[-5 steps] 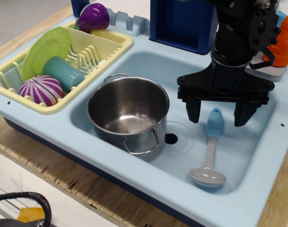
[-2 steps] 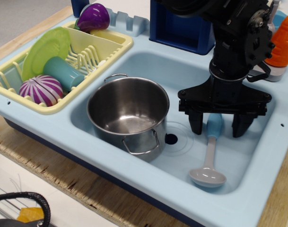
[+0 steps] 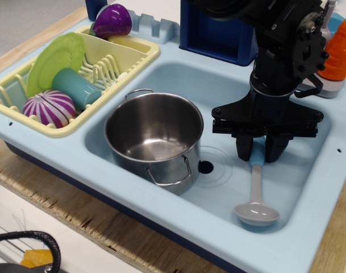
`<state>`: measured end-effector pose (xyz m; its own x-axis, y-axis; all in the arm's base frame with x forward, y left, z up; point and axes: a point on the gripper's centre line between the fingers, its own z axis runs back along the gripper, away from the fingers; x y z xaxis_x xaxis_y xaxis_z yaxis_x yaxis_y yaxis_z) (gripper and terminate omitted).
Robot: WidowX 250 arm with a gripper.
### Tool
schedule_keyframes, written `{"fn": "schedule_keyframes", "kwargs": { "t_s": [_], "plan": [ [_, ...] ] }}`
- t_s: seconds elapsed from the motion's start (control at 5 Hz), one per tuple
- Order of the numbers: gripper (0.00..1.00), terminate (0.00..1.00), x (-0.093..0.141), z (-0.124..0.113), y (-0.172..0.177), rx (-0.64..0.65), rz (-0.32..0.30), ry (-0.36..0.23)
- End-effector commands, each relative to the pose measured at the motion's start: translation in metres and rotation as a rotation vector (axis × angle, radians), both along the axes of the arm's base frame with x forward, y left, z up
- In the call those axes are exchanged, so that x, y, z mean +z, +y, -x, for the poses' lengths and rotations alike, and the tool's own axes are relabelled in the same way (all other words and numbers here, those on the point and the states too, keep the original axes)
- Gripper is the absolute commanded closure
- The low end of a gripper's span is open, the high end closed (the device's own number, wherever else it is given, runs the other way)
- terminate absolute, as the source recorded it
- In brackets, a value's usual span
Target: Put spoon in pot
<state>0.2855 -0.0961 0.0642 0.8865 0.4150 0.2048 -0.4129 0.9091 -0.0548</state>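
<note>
Gripper (image 3: pixel 259 149) pinched on blue handle end of spoon (image 3: pixel 255 200), bowl resting on sink floor near bench right-front corner. Lift straight, clear rim, carry left over pot (image 3: pixel 154 133), release bowl-first.

Grey-bowled spoon (image 3: pixel 255 199) lies flat in the sink; shiny steel pot (image 3: pixel 154 136) upright, empty, alongside.

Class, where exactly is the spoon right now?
The spoon lies in the sink's right half, right of the pot, its blue handle between the gripper fingers.
</note>
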Motion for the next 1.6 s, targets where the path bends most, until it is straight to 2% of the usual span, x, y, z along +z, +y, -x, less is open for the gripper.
{"fn": "schedule_keyframes", "kwargs": {
  "t_s": [0.0, 0.2, 0.6, 0.8, 1.2, 1.4],
  "plan": [
    [1.00, 0.00, 0.030, -0.002, -0.006, 0.022, -0.044, -0.041],
    [1.00, 0.00, 0.051, -0.008, 0.000, 0.038, -0.087, -0.079],
    [1.00, 0.00, 0.074, -0.013, 0.023, 0.080, -0.145, -0.248],
    [1.00, 0.00, 0.091, -0.020, 0.036, 0.091, -0.174, -0.273],
    [1.00, 0.00, 0.124, -0.032, 0.059, 0.139, -0.214, -0.278],
    [1.00, 0.00, 0.134, -0.023, 0.073, 0.169, -0.229, -0.309]
  ]
}}
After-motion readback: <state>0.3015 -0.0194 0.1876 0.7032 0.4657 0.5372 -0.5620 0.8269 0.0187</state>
